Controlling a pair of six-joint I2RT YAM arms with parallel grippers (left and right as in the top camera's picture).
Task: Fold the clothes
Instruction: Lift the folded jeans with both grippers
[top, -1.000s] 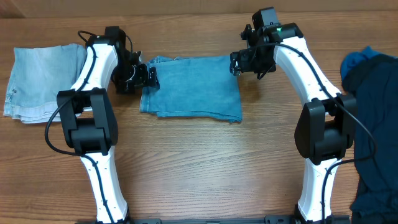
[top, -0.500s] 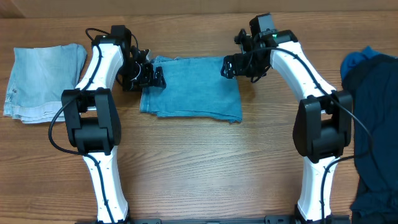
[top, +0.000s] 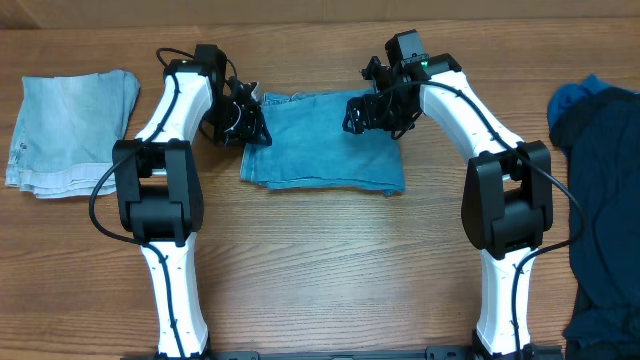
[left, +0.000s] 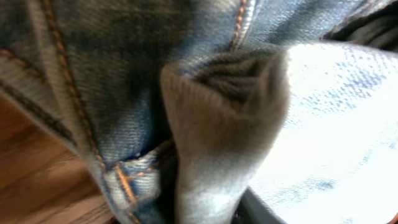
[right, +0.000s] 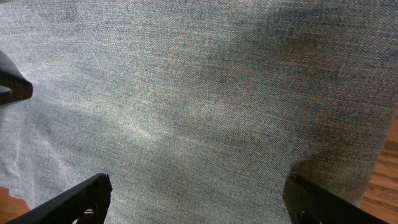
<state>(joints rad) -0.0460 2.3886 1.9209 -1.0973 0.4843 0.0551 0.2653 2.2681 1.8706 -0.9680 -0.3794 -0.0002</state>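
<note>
Jeans (top: 322, 148) edge pinched in left hand (top: 254, 124).

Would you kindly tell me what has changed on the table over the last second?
The left gripper moved right onto the left edge of the folded jeans and seems to have closed on it. The jeans slid slightly right. The right gripper moved left over the jeans, jaws open. The pale denim stack and dark blue pile stayed put.

Blues on a brown table (top: 330, 260)
Middle jeans (top: 320, 150) are faded blue with orange stitches; left denim (top: 70, 130) pale blue; right cloth (top: 605, 200) dark blue.
</note>
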